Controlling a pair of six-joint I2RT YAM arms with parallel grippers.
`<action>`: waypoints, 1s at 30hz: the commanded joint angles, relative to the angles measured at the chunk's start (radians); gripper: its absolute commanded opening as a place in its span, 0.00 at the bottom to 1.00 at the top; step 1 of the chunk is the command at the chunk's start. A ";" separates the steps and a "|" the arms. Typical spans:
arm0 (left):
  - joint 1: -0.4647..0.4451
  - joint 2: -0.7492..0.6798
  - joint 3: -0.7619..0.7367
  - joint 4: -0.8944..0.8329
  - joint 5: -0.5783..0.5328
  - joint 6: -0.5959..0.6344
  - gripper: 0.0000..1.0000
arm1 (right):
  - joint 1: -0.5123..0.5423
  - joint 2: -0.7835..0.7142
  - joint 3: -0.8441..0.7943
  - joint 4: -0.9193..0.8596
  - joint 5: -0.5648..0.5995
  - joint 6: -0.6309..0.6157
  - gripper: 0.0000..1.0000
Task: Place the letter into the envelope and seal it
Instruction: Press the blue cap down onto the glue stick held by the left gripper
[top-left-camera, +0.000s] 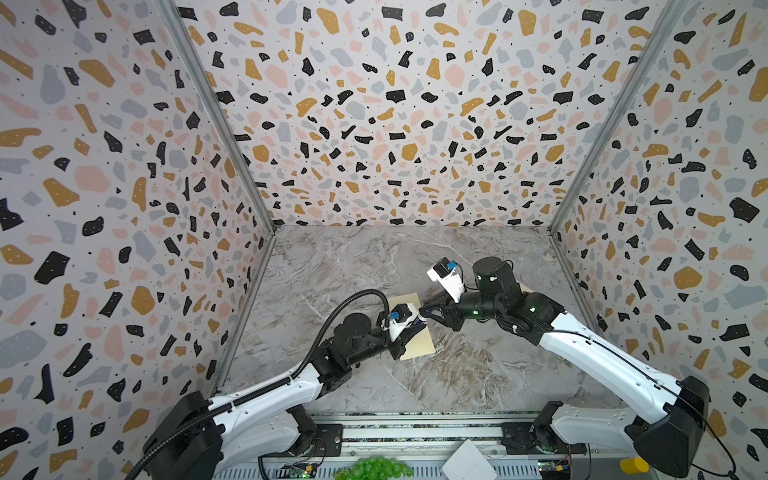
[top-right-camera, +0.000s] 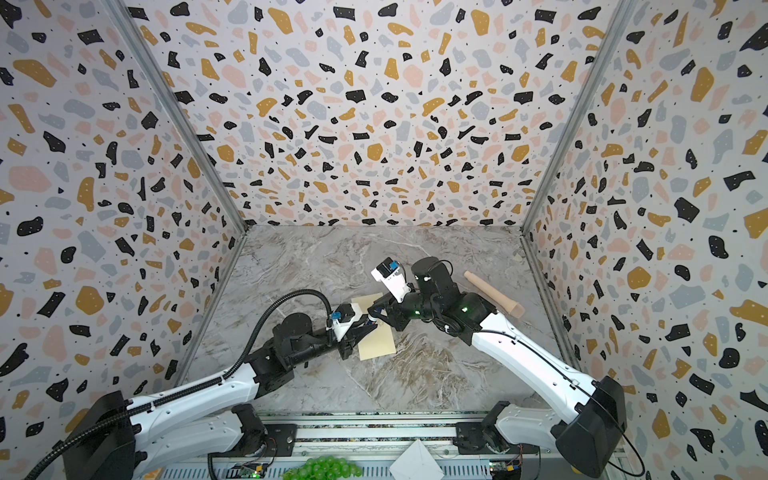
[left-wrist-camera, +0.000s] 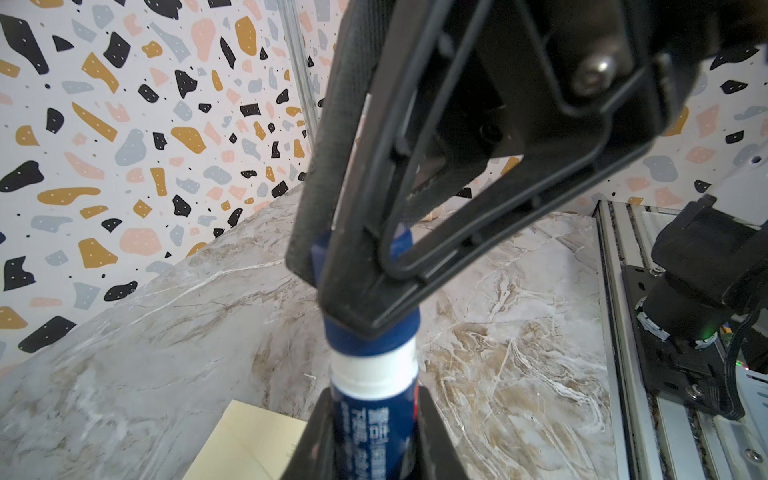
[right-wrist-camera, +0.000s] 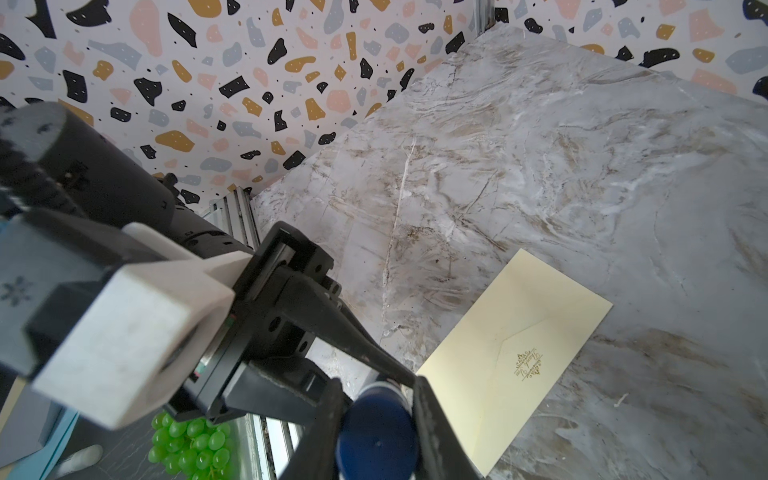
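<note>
The cream envelope (top-left-camera: 420, 345) (top-right-camera: 376, 344) lies flat on the marble table, its pointed flap down and a small gold emblem showing (right-wrist-camera: 511, 353). High above it, my two grippers meet on a blue glue stick (left-wrist-camera: 372, 419). My left gripper (left-wrist-camera: 374, 449) (top-left-camera: 409, 334) is shut on the stick's body. My right gripper (right-wrist-camera: 376, 419) (top-left-camera: 430, 311) is shut on its dark blue cap (right-wrist-camera: 376, 440). A white band shows between cap and body in the left wrist view. The letter is not in view.
A tan rolled tube-like object (top-right-camera: 494, 293) lies at the right behind the right arm. Beyond the front rail (top-left-camera: 415, 432) are green grapes (top-left-camera: 376, 467), a white folded paper (top-left-camera: 467, 461) and a yellow object (top-left-camera: 633, 465). Patterned walls enclose three sides.
</note>
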 joint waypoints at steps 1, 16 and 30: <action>0.002 -0.037 0.027 0.225 -0.039 -0.015 0.00 | 0.048 0.029 -0.060 -0.069 -0.058 0.031 0.14; 0.003 -0.075 -0.029 0.345 -0.109 -0.052 0.00 | 0.109 -0.008 -0.266 0.194 -0.009 0.212 0.12; 0.004 -0.097 -0.045 0.387 -0.146 -0.041 0.00 | 0.217 0.101 -0.354 0.236 -0.006 0.256 0.11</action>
